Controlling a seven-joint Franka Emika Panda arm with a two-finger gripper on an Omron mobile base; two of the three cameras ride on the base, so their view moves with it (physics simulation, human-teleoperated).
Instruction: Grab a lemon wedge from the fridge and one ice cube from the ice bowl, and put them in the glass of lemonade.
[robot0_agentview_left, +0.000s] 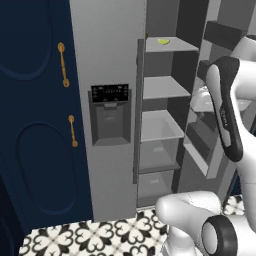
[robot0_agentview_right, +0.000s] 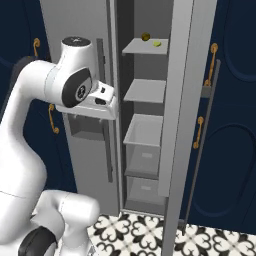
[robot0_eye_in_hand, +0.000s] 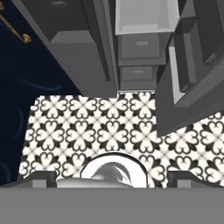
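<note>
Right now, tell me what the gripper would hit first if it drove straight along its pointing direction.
Probably the patterned floor tiles in front of the open fridge; the open gripper points downward, with nothing visible in between.

Even flat light, sharp rendering

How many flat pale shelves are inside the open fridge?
3: the top pale shelf holding the yellow-green lemon wedge, the middle shelf, the lower shelf. Drawers below; more may be hidden.
</note>
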